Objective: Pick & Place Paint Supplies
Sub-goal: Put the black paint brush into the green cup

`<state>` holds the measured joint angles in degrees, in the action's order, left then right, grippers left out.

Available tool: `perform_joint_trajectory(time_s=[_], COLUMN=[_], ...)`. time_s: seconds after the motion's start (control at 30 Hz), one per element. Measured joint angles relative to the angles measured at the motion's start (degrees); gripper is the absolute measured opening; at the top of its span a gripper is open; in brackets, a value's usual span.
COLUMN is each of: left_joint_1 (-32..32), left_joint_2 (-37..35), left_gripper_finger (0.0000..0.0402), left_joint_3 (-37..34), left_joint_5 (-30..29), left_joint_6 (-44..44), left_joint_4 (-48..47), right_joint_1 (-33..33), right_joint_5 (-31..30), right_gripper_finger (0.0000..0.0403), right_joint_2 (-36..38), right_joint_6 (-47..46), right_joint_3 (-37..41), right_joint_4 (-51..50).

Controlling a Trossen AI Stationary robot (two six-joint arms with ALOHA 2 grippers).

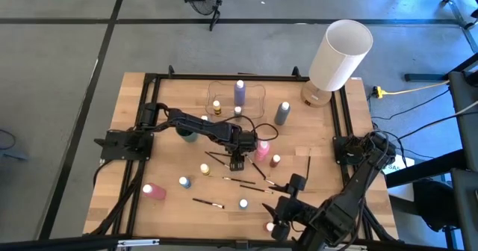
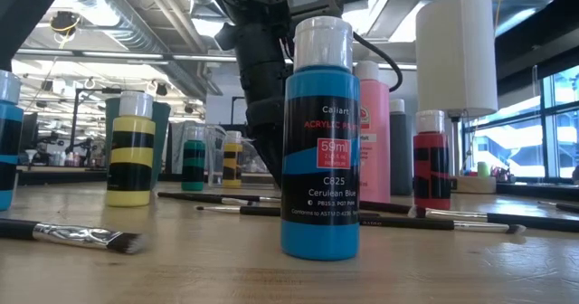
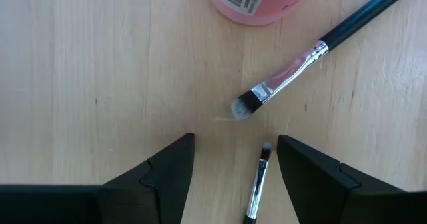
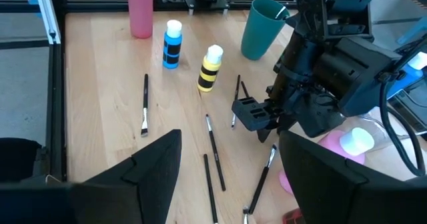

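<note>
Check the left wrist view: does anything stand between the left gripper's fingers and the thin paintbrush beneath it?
Nothing visible does. The left gripper has its fingers open either side of the thin paintbrush, with bare table between. A flat brush and pink bottle lie beyond, clear.

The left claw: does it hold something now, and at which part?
Nothing is held. The left claw is open, low over the table, with a thin paintbrush lying between its fingers, not gripped. The right claw is open and empty too.
</note>
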<state>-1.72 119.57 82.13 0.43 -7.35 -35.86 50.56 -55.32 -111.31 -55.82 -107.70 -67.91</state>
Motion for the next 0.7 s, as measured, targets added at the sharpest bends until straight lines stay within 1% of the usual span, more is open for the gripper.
perform_joint_trajectory(time_s=[0.7], left_joint_1=[0.0], left_joint_2=[-0.1], left_gripper_finger=[0.021], left_joint_3=[0.0], left_joint_5=[1.2], left_joint_6=[-1.1], left_joint_4=[-0.5], right_joint_1=[-0.4], right_joint_5=[0.1], right_gripper_finger=[0.0257], right_joint_2=[0.0], right_joint_6=[1.2], right_joint_3=[0.0], right_joint_4=[0.0])
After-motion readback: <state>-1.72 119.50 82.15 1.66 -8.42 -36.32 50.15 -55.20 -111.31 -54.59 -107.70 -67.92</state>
